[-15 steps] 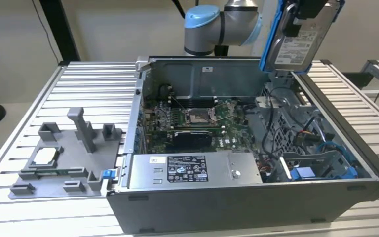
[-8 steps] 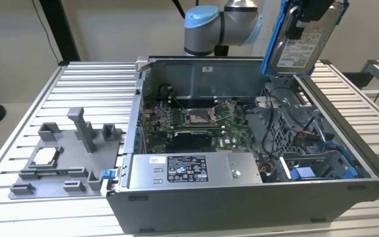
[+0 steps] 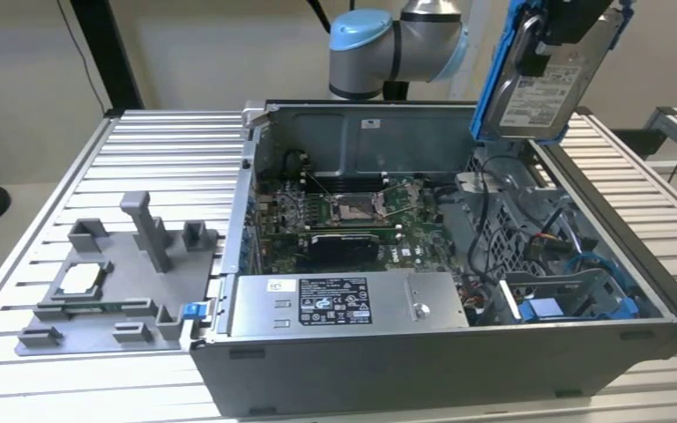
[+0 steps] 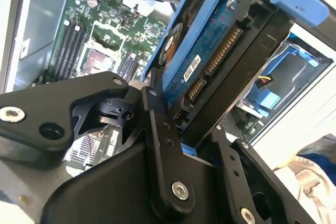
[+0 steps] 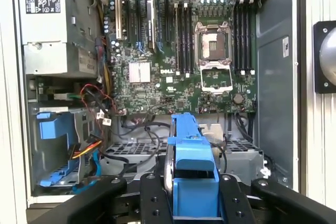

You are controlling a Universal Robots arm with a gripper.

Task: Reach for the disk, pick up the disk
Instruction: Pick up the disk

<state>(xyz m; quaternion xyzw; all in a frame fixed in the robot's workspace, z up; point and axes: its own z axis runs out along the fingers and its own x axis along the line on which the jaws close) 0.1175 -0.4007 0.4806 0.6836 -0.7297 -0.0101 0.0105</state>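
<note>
A: At the exterior view's left, a grey fixture point(image 3: 109, 291) lies on the slatted metal table point(image 3: 162, 150), a small silver chip point(image 3: 80, 279) resting in it. The open computer case point(image 3: 433, 291) fills the centre, its power-supply box point(image 3: 345, 304) along the lower edge.

B: And the arm point(image 3: 391, 40)?

A: Top centre, elbow bent above the case's back wall. Upper right, the gripper point(image 3: 568, 31) is clamped on the disk point(image 3: 545, 84), lifted clear above the case.

B: Firm hold?

A: In both wrist views the black fingers point(image 4: 163, 150) squeeze the blue bracket point(image 5: 191, 150) from either side, motherboard point(image 5: 178, 51) beyond. A pale wall stands behind.
</note>
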